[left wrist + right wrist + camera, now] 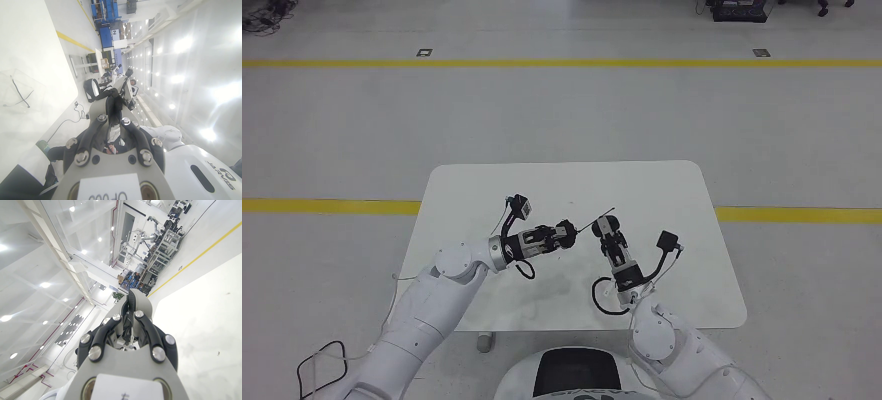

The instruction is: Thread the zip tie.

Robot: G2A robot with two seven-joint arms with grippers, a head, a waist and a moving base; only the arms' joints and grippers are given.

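A thin black zip tie (598,219) slants over the middle of the white table (662,190), held above it between both arms. My left gripper (570,232) points right and is shut on the tie's lower end. In the left wrist view the tie (127,78) sticks out past that gripper's (121,91) tips, ending in a thicker black piece. Just right of it, my right gripper (606,231) points away from me. In the right wrist view its jaws (130,295) are shut, and a thin black strand of the tie (128,283) pokes out beyond the tips.
A clear box (20,91) with a few loose black zip ties lies on the table (28,56) off to the left gripper's side. The table's rounded edge (160,300) is close behind the right gripper.
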